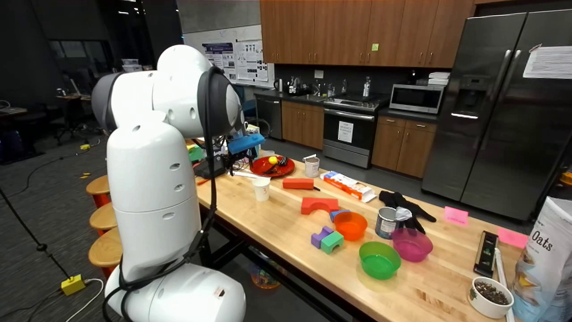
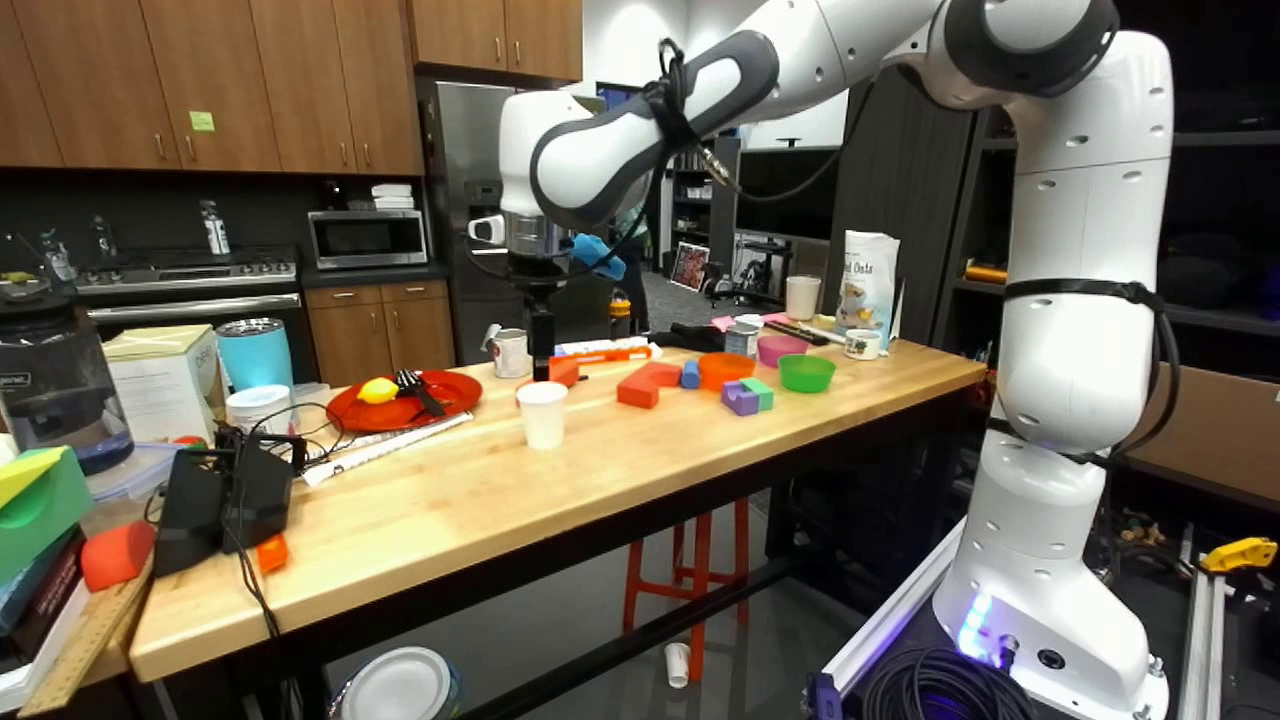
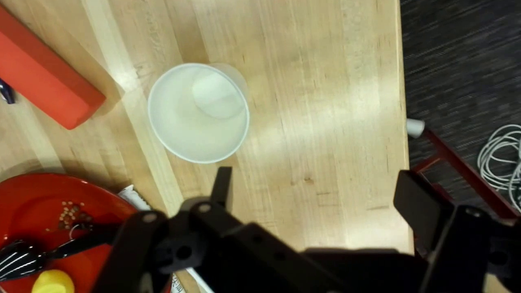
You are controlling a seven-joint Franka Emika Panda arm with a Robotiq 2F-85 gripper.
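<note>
My gripper (image 3: 312,185): jaws spread wide, nothing held, over wooden tabletop (image 3: 325,122) near red plate (image 3: 87,193). White paper cup (image 3: 199,114) stands upright near red plate, apart from it, untouched by jaws. Red block (image 3: 49,73) also near red plate. Lemon (image 2: 378,390), black utensil (image 3: 18,260) lie on red plate.
</note>
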